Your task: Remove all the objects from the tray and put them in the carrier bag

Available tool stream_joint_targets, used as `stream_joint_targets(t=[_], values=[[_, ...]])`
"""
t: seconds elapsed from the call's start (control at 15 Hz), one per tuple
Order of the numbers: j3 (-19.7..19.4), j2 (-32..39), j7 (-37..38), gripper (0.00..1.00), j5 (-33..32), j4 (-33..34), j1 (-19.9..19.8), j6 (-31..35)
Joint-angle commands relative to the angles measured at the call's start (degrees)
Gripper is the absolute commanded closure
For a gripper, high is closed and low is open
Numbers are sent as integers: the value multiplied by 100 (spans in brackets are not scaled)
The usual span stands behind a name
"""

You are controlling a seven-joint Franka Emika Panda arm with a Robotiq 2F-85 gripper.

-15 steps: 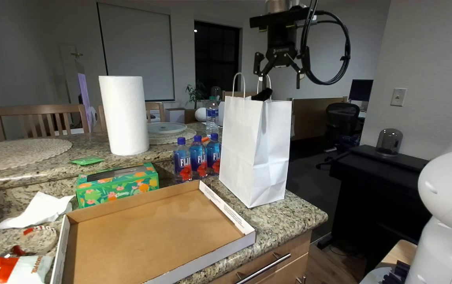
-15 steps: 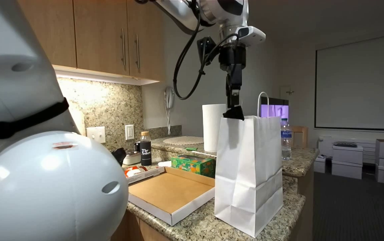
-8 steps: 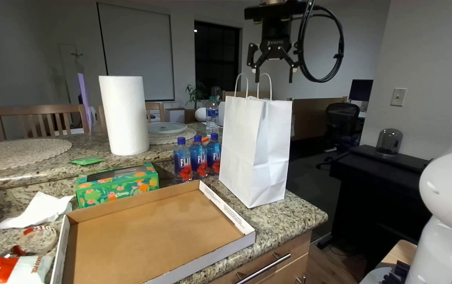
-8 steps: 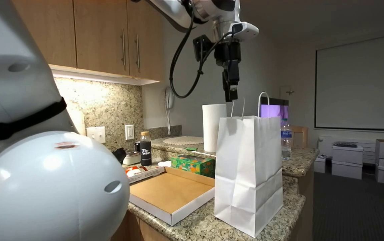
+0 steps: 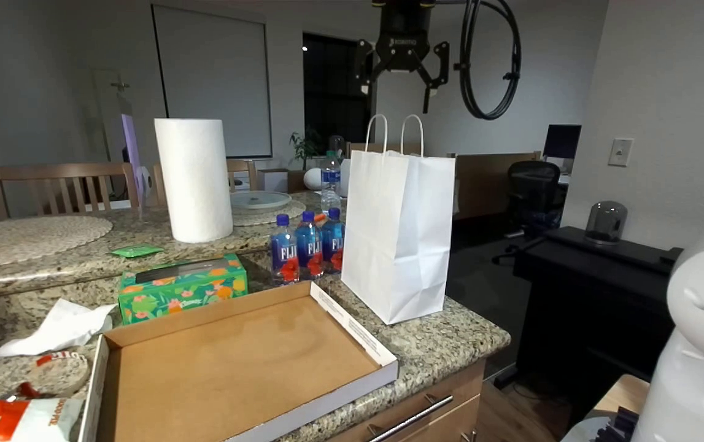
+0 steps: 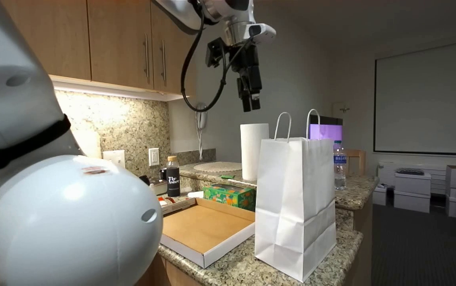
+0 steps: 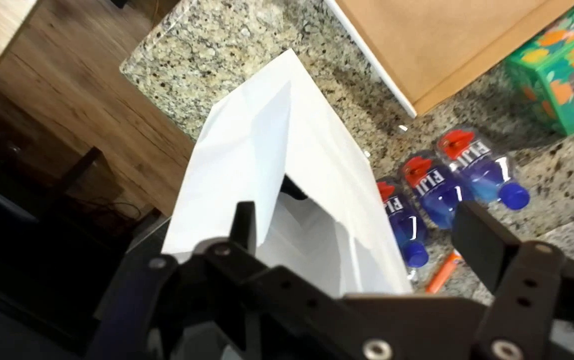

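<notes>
Where the speckled granite counter (image 5: 453, 341) is low, a wide, shallow brown cardboard tray (image 5: 235, 368), with pale rims, lies flat upon it. Near the end of the counter, with a strip of stone between it and the tray, a tall white paper carrier bag (image 5: 396, 239) with looped handles stands upright. On the raised part of the counter stands a thick white paper-towel roll (image 5: 195, 181). A long green cardboard tissue box (image 5: 186, 294), printed with orange fruits, is just beside the tray. The black two-fingered gripper (image 5: 397, 103) hangs higher than the carrier bag and apart from it; its jaws are spread widely, with only air between them (the wrist view shows this well). Three clear plastic water bottles (image 5: 310, 245) with blue caps stand in a row just beside the carrier bag. A small, flat green packet (image 5: 137, 250) lies at the border of the raised part. Of the task's objects, a little of one black piece (image 7: 293, 189) is visible inside the carrier bag, mostly hidden by the paper; how many pieces are there, I cannot tell.
</notes>
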Motion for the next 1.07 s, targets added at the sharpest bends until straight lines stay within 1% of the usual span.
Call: stream_joint_targets(t=[0.0,0.27,0.6,0.8,1.0], values=[[280,-128,-503,0,0,-85,381,21],[577,87,-1040,0,24,-49,798,74],[859,436,-1909,0,-57,-119,1129,148],[941,579,-2573,0,-107,-201,1265,172],[858,488,-3388,0,-97,-560,1401,481]])
